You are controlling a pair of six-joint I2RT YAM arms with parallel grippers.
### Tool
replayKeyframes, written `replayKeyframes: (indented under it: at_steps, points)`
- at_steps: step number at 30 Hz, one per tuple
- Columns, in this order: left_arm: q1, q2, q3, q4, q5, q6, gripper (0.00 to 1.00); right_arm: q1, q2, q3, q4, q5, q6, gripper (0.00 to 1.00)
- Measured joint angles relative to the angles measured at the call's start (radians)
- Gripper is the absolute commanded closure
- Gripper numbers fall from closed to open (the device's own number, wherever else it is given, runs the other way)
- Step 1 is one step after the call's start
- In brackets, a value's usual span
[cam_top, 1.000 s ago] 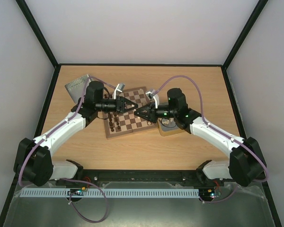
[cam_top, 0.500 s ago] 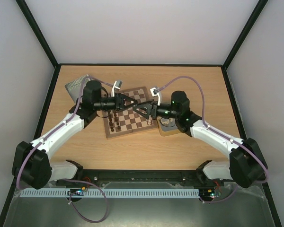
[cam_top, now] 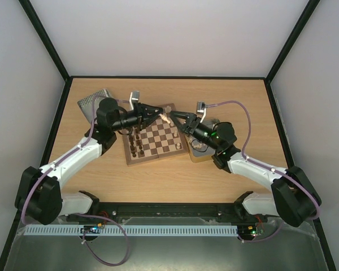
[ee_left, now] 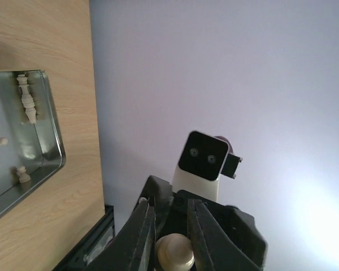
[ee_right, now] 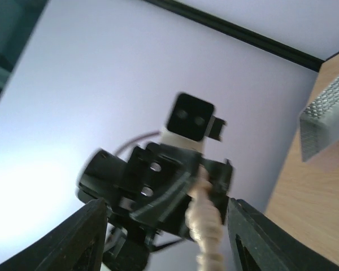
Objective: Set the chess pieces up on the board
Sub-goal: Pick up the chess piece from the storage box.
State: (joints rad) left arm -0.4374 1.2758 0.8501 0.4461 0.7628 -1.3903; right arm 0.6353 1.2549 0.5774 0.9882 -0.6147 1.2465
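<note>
The board (cam_top: 158, 138) lies mid-table with dark pieces (cam_top: 137, 145) along its left side. My left gripper (cam_top: 160, 116) is shut on a cream chess piece (cam_top: 165, 118) and holds it above the board's far edge. The piece's round base shows between the fingers in the left wrist view (ee_left: 175, 254). My right gripper (cam_top: 175, 117) faces it tip to tip and is open. In the right wrist view (ee_right: 166, 203) its fingers stand wide on either side of the piece (ee_right: 206, 226), apart from it. More cream pieces (ee_left: 27, 104) lie in a tin.
A metal tin (ee_left: 45, 164) with loose cream pieces lies on the wooden table; in the top view it sits under my right arm (cam_top: 200, 151). A second, textured tin part (cam_top: 93, 101) lies at the far left and shows in the right wrist view (ee_right: 327, 113).
Both grippers moved from over the board's middle toward its far edge and tilted upward. The right wrist swung right and nearer. The cream piece stays in the left gripper.
</note>
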Motion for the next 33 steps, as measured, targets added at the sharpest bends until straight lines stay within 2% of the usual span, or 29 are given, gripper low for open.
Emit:
replayKeyframes:
  at_steps: [6,10,18,25,33]
  points:
    - [0.0,0.03,-0.03,0.067,-0.045,-0.111,0.98,0.0,0.019,0.0,0.055,0.059,0.122,0.38]
    - [0.0,0.03,-0.031,0.082,-0.069,-0.13,0.98,0.002,0.02,0.0,0.029,0.084,0.131,0.38]
    - [0.0,0.032,-0.031,0.095,-0.092,-0.144,0.97,0.009,0.015,-0.001,-0.067,0.095,0.119,0.55]
    - [0.0,0.049,-0.031,0.102,-0.094,-0.149,0.98,0.016,0.021,0.0,-0.079,0.076,0.119,0.59]
    - [0.0,0.05,-0.031,0.119,-0.093,-0.164,0.98,0.019,0.053,0.038,-0.085,0.061,0.123,0.77]
